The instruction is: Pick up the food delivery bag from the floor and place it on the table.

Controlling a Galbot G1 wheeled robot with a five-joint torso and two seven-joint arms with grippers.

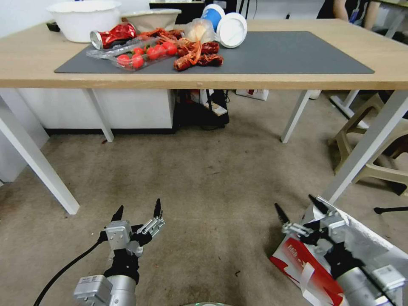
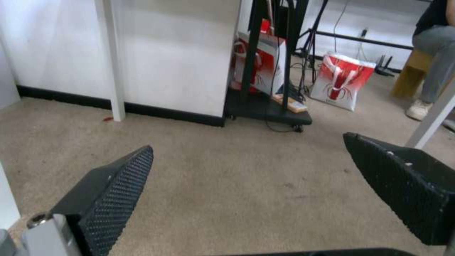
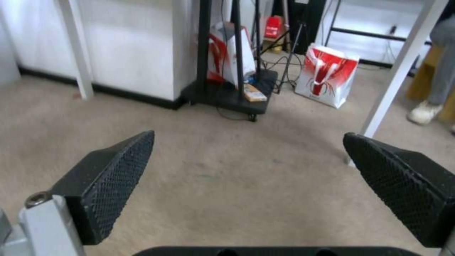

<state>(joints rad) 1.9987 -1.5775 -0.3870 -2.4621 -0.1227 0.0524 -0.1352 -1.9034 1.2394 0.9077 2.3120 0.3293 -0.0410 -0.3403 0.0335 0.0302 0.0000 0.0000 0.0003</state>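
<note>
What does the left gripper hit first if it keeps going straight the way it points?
Probably the white cabinet or black stand: the left gripper, fingers open, points forward and slightly down over bare carpet. Nothing lies between, though depth is unclear.

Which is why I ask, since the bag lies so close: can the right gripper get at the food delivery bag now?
Probably yes. The right gripper is open just above the food delivery bag on the floor, with nothing between them.
</note>
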